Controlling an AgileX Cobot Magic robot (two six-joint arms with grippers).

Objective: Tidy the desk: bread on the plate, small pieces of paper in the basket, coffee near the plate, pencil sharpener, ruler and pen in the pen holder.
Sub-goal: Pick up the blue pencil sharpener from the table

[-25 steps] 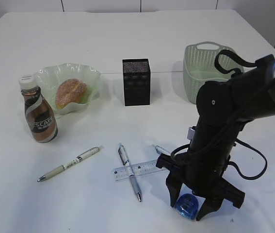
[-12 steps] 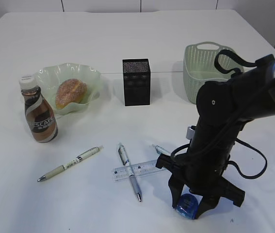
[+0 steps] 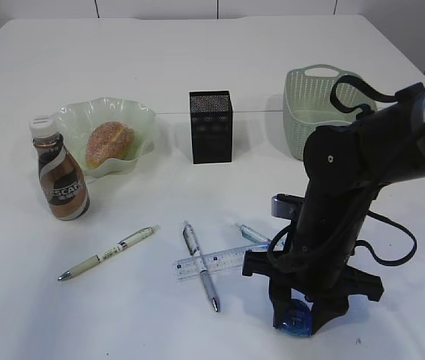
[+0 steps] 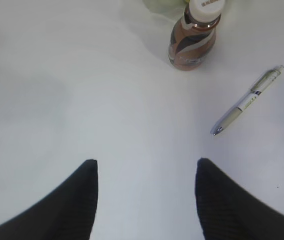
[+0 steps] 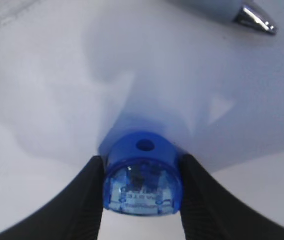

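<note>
Since the earlier frame the right claw [image 5: 140, 187] had pinched the blue pencil sharpener [image 5: 142, 182] on the tabletop [image 3: 197, 60] — next, presumably, a lift toward the pen holder [image 3: 211, 126].

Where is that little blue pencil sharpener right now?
The pencil sharpener sits at the desk's front right in the exterior view, clamped between the right gripper's fingers, just right of the ruler.

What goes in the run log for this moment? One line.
right gripper: shut on pencil sharpener | left gripper: open, empty | bread: on plate
</note>
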